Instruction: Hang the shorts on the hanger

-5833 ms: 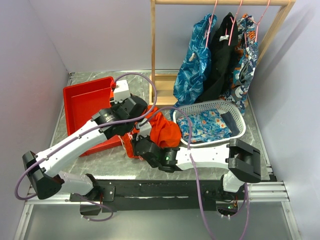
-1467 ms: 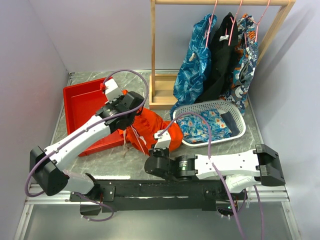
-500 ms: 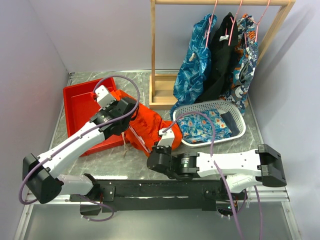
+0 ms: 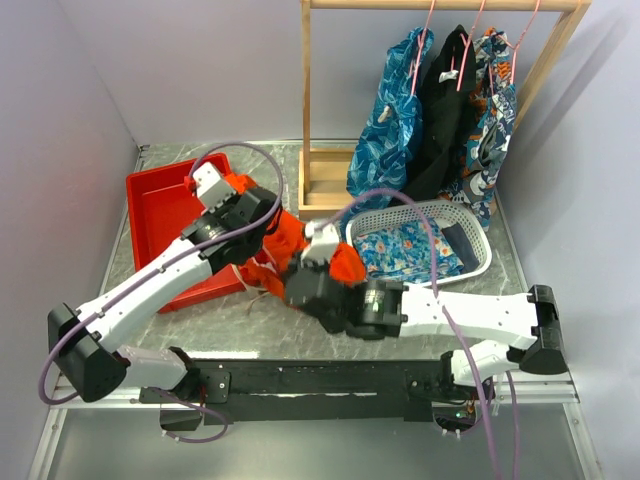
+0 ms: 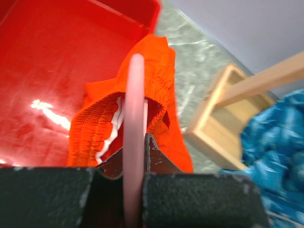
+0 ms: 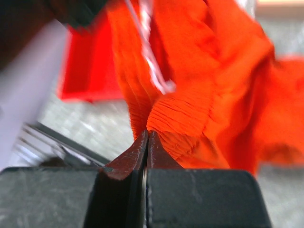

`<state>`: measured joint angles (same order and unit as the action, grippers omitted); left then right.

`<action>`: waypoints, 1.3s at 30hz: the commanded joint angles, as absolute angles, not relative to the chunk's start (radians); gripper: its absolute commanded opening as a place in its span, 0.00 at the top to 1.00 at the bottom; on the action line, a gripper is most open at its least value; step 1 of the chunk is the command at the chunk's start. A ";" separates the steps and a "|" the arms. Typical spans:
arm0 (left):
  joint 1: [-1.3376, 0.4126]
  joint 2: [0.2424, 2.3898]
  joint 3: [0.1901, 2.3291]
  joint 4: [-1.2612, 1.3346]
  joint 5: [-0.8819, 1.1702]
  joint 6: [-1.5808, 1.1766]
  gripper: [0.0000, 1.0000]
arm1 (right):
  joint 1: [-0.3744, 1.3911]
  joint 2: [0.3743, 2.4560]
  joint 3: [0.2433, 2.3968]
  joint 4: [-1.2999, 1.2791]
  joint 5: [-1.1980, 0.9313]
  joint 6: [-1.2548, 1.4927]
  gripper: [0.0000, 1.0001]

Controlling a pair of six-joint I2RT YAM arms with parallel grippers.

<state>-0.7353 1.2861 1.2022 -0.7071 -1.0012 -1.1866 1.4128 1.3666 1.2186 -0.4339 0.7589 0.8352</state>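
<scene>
**Both grippers clamped: hanger in the left, shorts in the right**

The left gripper [image 4: 248, 203] hangs over the right edge of the red bin [image 4: 158, 205]. In its wrist view its jaws stand narrow, pinching a pink rod of the hanger [image 5: 134, 118] between them. The rod runs straight up from the fingers and crosses in front of the gathered waistband of the shorts [image 5: 159, 61]. Whether the rod passes inside the waist opening cannot be told.

The right gripper [image 6: 147, 142] is closed tight on a ribbed fold of the orange fabric, with no gap showing between its fingertips. The cream drawstring [image 6: 152, 52] dangles just above that pinch.

From above, the shorts [image 4: 285, 238] are bunched between the two grippers. They are held above the marble table [image 4: 220, 320], between the bin and the white basket [image 4: 478, 268], and their left part reaches over the bin's edge. Patterned blue cloth lies in the basket.

Behind, a wooden rack [image 4: 305, 100] carries blue garments [image 4: 390, 125] and a black one [image 4: 445, 100] on pink hangers.
</scene>
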 commanded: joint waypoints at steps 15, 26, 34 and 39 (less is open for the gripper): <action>-0.773 1.302 1.755 -0.827 -0.677 -0.779 0.99 | 1.318 1.347 1.447 -0.229 0.554 0.537 0.79; -0.773 1.226 1.621 -0.856 -0.445 -0.620 0.99 | 1.269 1.131 1.212 -0.219 0.423 0.558 0.30; -0.772 1.189 1.634 -0.864 -0.370 -0.549 0.99 | 1.049 1.204 1.252 -0.270 0.299 0.568 0.32; -0.773 1.178 1.643 -0.850 -0.324 -0.523 0.99 | 0.997 1.346 1.341 -0.249 0.273 0.560 0.33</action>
<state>-0.7692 1.2053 1.6009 -0.9043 -0.3893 -0.5674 1.0325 1.2564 1.2709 -0.2638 0.3218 0.5781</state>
